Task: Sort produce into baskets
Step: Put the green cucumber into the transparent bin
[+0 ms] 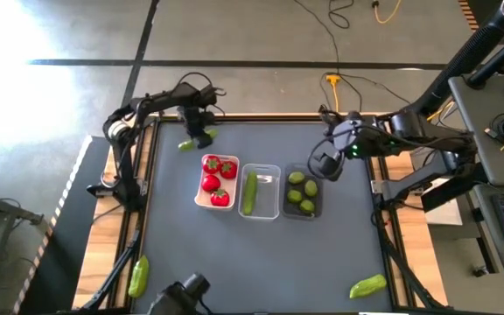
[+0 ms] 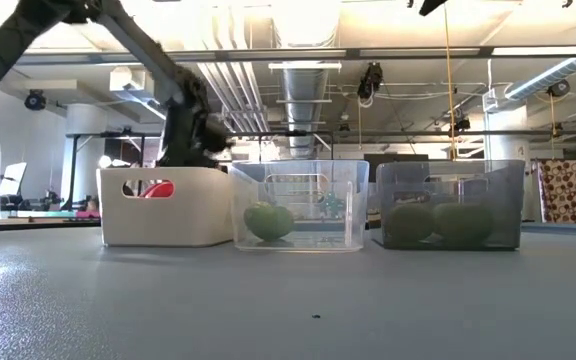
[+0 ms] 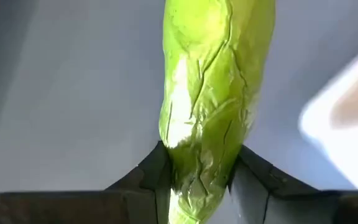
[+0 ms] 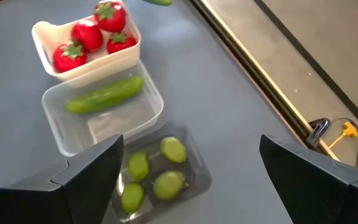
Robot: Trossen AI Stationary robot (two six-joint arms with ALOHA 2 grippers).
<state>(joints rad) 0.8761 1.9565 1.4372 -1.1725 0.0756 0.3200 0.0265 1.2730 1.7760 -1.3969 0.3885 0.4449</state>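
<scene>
A long green cucumber [image 1: 185,144] lies at the table's far left, behind the white basket [image 1: 201,199]. My left gripper [image 1: 199,134] stands over it, pointing down and shut on it. The white basket holds red tomatoes [image 1: 217,171]. The clear basket [image 1: 268,210] holds one cucumber [image 1: 250,192]. The dark basket [image 1: 315,208] holds limes [image 1: 301,192]. My right gripper [image 4: 191,180] hangs open above the dark basket's far right, with nothing between its fingers. In the low view the white basket [image 2: 158,205] hides the left gripper. My left gripper pinches the cucumber's two long sides [image 3: 191,177] between its two fingers [image 3: 148,177], about midway along it. The fingers come from above, pointing down, and lie across the cucumber. The cucumber stays level over the table; I cannot tell whether it is lifted clear.
Two more cucumbers lie near the table's front edge, one at the left [image 1: 138,275] and one at the right [image 1: 367,285]. The three baskets stand side by side in the table's middle. Bare grey tabletop [image 1: 261,262] spreads in front of them.
</scene>
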